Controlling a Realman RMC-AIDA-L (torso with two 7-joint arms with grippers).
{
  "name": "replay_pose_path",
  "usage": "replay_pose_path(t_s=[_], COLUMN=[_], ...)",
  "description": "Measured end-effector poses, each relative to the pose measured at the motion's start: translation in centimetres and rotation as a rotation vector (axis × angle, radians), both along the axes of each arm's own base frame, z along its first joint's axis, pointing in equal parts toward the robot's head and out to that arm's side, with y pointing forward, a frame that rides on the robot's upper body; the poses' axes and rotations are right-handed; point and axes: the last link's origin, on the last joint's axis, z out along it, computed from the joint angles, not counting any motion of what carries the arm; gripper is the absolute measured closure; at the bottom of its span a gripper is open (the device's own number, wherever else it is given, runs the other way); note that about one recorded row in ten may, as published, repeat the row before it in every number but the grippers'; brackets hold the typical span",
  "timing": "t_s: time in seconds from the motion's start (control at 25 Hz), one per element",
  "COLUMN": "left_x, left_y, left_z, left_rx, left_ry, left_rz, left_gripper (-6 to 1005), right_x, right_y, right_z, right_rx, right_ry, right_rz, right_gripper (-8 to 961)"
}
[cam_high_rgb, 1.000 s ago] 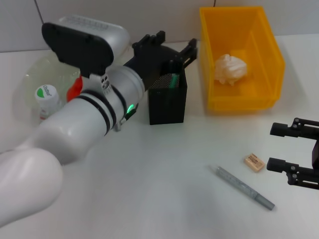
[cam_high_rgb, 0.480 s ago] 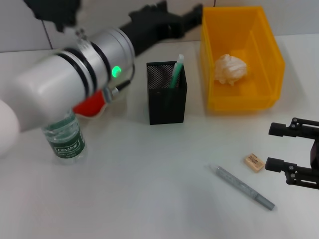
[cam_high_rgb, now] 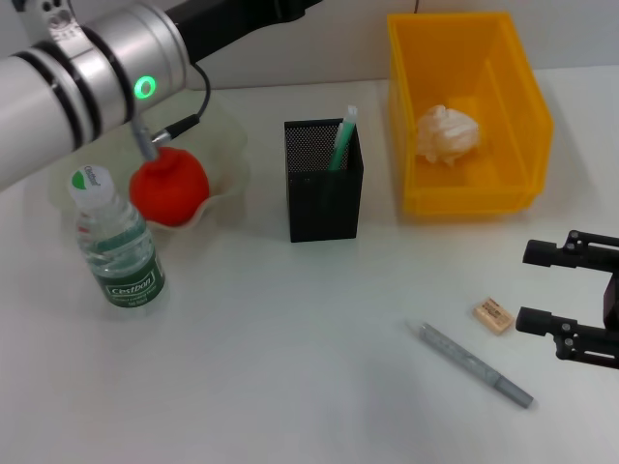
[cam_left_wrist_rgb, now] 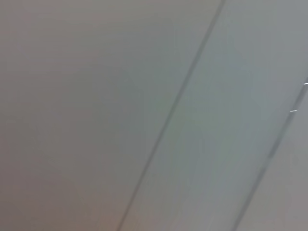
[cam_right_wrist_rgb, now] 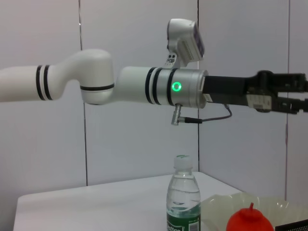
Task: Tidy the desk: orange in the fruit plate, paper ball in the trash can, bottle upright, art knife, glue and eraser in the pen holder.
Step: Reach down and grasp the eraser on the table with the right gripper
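Note:
The orange [cam_high_rgb: 169, 188] lies in the fruit plate [cam_high_rgb: 230, 145]; both also show in the right wrist view, orange [cam_right_wrist_rgb: 250, 221] and plate [cam_right_wrist_rgb: 219, 207]. The bottle [cam_high_rgb: 118, 246] stands upright in front of the plate. The paper ball [cam_high_rgb: 447, 133] lies in the yellow trash can [cam_high_rgb: 527, 106]. The pen holder [cam_high_rgb: 324, 208] holds a green-white glue stick [cam_high_rgb: 341, 140]. The eraser [cam_high_rgb: 493, 315] and the grey art knife [cam_high_rgb: 474, 364] lie on the table. My right gripper [cam_high_rgb: 530, 287] is open and empty just right of the eraser. My left gripper [cam_right_wrist_rgb: 296, 91] is raised high, open and empty.
The left arm [cam_high_rgb: 87, 68] reaches across the top left above the plate. The left wrist view shows only wall panels. White table lies bare between the bottle and the art knife.
My left arm has lifted up and back from above the pen holder, uncovering the bottle, orange and plate. The glue stick stays in the holder. The right arm has not moved.

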Motion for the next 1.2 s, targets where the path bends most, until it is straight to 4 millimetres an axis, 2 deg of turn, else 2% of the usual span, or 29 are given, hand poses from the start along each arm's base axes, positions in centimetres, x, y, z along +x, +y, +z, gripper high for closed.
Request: replay_pose_path(t_s=[0.2,0.36,0.44,0.56,0.84,1.2], left_x=[-1.4,-2.4,-3.8,-5.2,-7.2,-8.7], left_y=[-1.4,-2.2,-3.8,-5.1,-7.0,-9.1], left_z=[1.3,2.1,2.9,2.9,2.3,2.4], left_rx=[-0.012,0.001,0.036,0.075,0.058,0.014], left_ry=[-0.071,-0.087,-0.058,0.019,0.181,0.262], left_rz=[-0.252,-0.35,-0.492,-0.573,-0.631,-0.655], left_gripper=[196,196,196,197,197,198], right_x=[0.0,0.0,0.0,0.0,-0.1,-0.5], right_y=[0.0,-0.2,-0.2,-0.2,0.6,3.3], right_z=[-0.1,-0.1,0.0,0.1,0.8,2.1], right_rx=[-0.005,-0.007,-0.008,-0.009,-0.015,-0.031], right_ry=[0.006,0.006,0.002,-0.005,-0.018,-0.074], right_rz=[0.003,0.004,0.007,0.007,-0.051,-0.199], right_gripper=[317,317,317,317,318,318])
